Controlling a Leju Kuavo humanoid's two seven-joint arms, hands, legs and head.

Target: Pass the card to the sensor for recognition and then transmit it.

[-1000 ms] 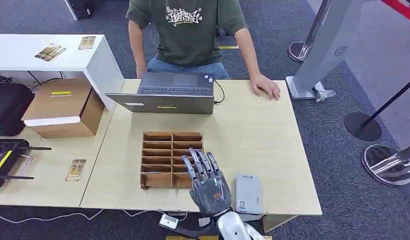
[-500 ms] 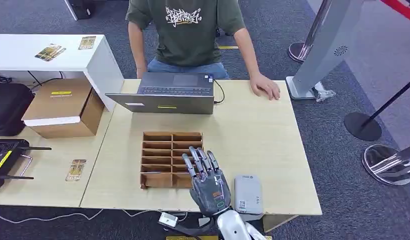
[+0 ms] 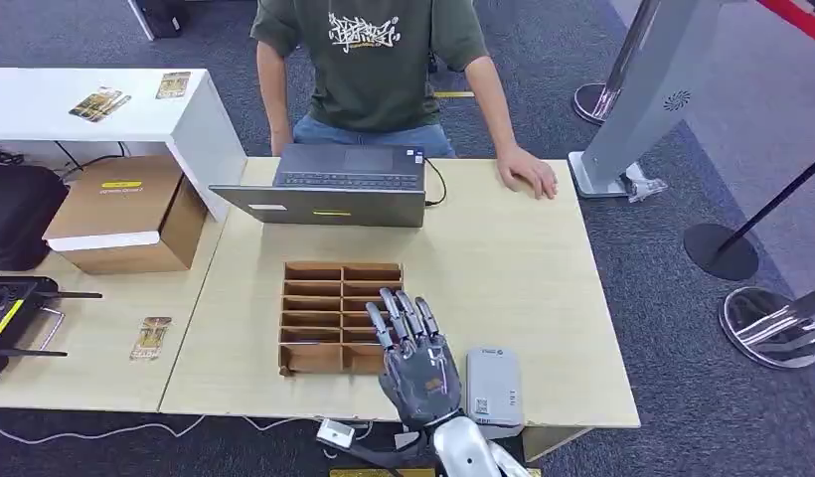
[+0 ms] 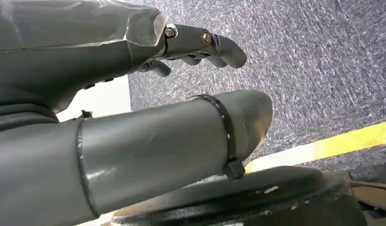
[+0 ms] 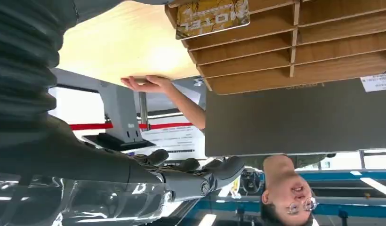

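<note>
A wooden card rack (image 3: 324, 316) with several slots lies in the middle of the light table (image 3: 503, 268). My right hand (image 3: 415, 358) hovers over the rack's near right corner with fingers spread and holds nothing. In the right wrist view, a yellow-brown card (image 5: 212, 16) lies in a rack slot (image 5: 276, 44) ahead of the right hand (image 5: 134, 179). The grey sensor box (image 3: 493, 390) lies at the near table edge, just right of that hand. My left hand (image 4: 134, 117) hangs over dark carpet, fingers apart and holding nothing.
A person sits across the table behind an open laptop (image 3: 334, 184), one hand (image 3: 528, 171) resting on the far right of the tabletop. A cardboard box (image 3: 120, 214) and a loose card (image 3: 151, 338) lie on the left table. Stanchion bases (image 3: 771, 328) stand at right.
My right hand has risen slightly over the rack's corner. Nothing else has moved.
</note>
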